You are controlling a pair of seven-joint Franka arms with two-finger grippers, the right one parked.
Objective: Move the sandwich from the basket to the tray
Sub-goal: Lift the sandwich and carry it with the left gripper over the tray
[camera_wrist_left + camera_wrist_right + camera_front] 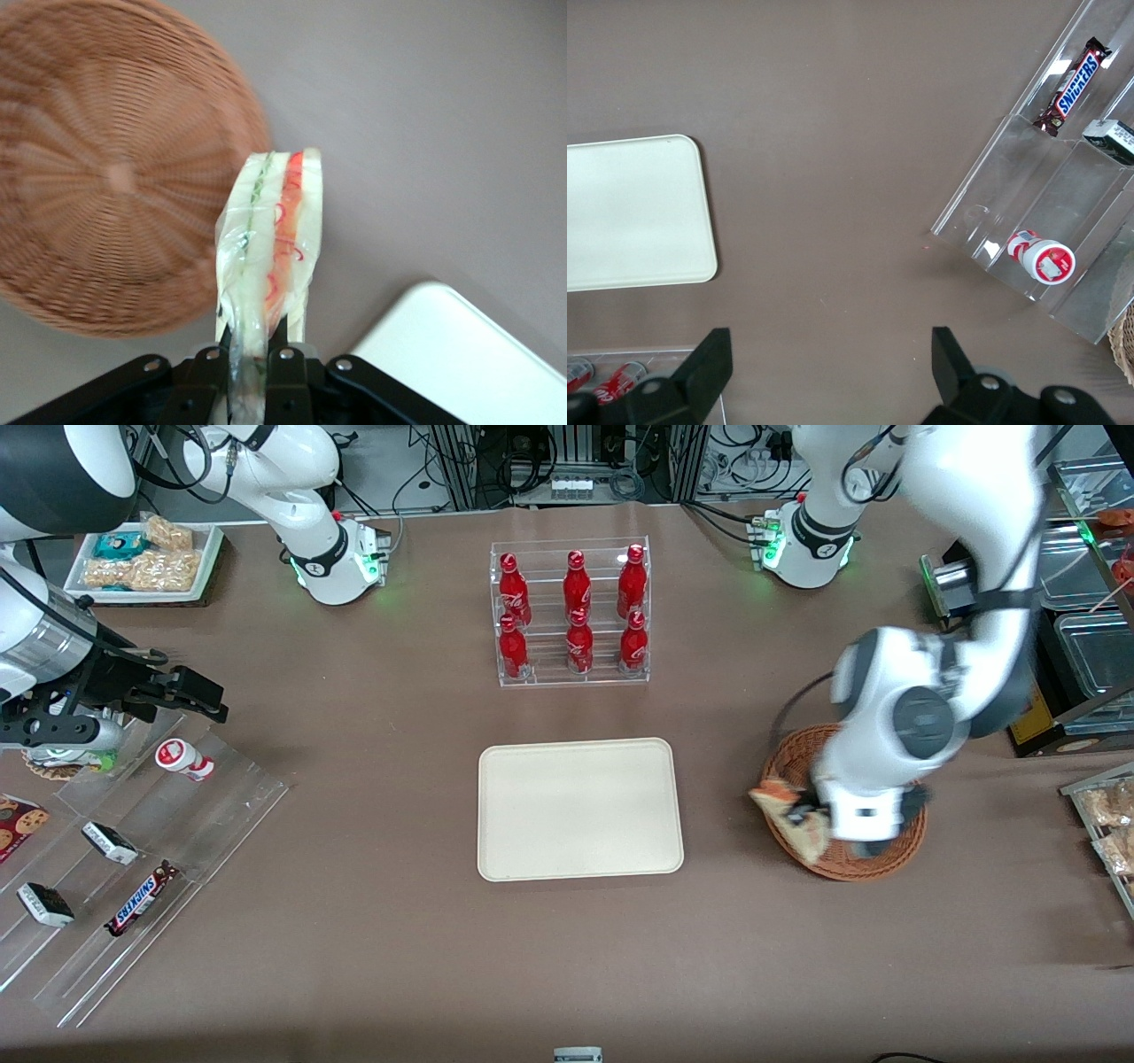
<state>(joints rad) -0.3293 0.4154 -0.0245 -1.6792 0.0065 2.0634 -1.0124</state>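
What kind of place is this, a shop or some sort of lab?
Most likely a robotics lab staged like a snack counter. Red bottles stand in a clear rack, cables hang past the table, and the gripper, above the table between basket and tray, holds a wrapped sandwich.

Brown table (354, 957); tray (580, 809); basket (873, 864)

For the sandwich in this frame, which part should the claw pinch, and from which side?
Across the two flat bread faces at one end of the sandwich, coming in along its length. The wedge is thin and flat-sided, so the faces suit the fingers. The claw is shut on it this way, beside the basket.
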